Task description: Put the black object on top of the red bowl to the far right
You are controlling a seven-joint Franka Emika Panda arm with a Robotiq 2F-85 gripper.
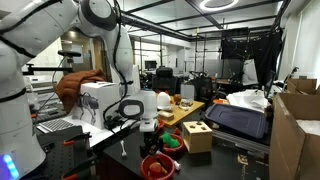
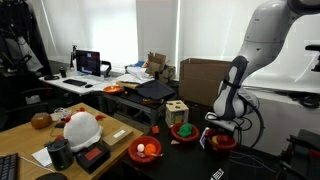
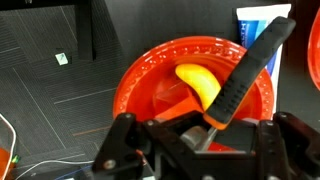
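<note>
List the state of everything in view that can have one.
gripper: shut, apparently on the lower end of the black object.
black object: slanted above the red bowl, not yet set down.
red bowl: upright, with a yellow piece inside.
yellow piece: lying in the red bowl, partly under the black object.
monitor: switched on.

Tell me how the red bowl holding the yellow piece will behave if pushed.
The red bowl looks glossy, thin plastic: probably light and stiff, apt to slide on the dark surface. Wide and shallow, it likely won't tip. The yellow piece may shift inside.
</note>
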